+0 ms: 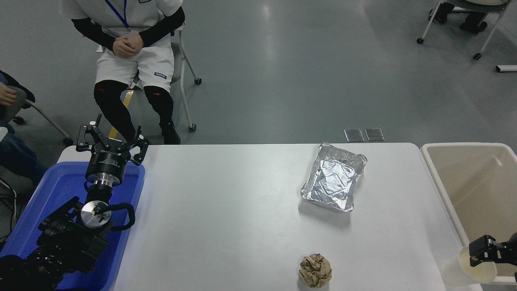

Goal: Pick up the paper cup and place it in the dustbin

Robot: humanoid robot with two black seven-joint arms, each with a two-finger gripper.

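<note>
The paper cup [464, 270] is small and white with a cream inside. It stands upright at the table's near right corner. My right gripper [482, 254] comes in from the right edge and is shut on the cup's rim, one finger inside the cup. The dustbin is a large beige bin standing just right of the table; the cup's mouth overlaps its near rim. My left gripper [108, 139] is parked over the blue tray at the left, fingers spread and empty.
A silver foil tray [334, 178] lies on the right half of the table. A crumpled brown paper ball [315, 270] sits near the front edge. A blue plastic tray [60, 190] is at the left. A person [129, 44] sits beyond the table.
</note>
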